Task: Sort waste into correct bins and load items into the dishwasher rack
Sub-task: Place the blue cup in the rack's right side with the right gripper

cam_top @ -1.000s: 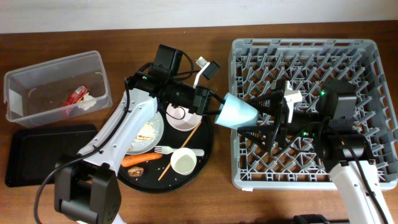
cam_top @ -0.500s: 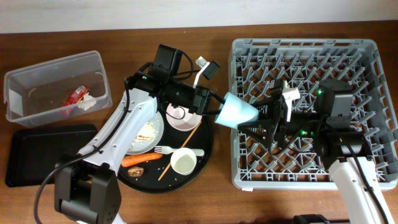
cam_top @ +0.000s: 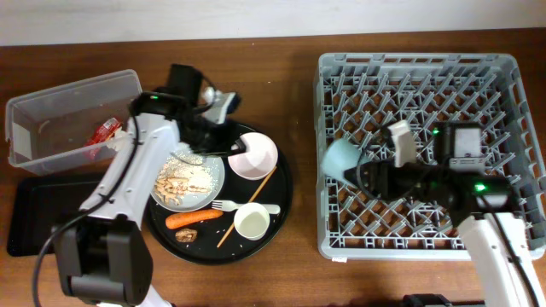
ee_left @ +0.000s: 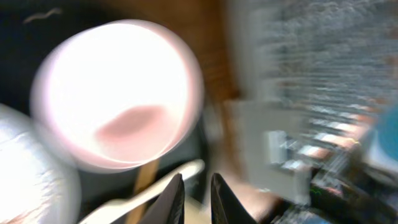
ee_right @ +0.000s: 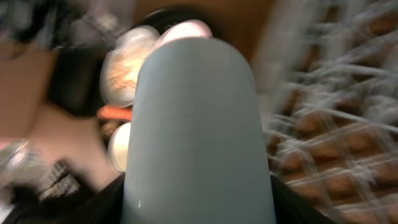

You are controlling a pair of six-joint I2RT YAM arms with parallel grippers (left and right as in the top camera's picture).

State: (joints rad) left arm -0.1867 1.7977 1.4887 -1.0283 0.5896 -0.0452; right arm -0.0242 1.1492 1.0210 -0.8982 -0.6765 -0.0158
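Note:
My right gripper is shut on the pale blue cup, which lies on its side above the left part of the grey dishwasher rack. That cup fills the right wrist view. My left gripper hovers empty over the round black tray, beside the white bowl; its fingers stand a narrow gap apart. On the tray lie a white plate with rice and beige scraps, a carrot, a fork, a chopstick and a small white cup.
A clear tub at the far left holds a red wrapper and a white napkin. In front of it lies a shallow black tray. The round black tray sits between tub and rack.
The left gripper let go of the blue cup and swung back left over the round tray. The right gripper closed on the cup and now carries it alone, over the rack.

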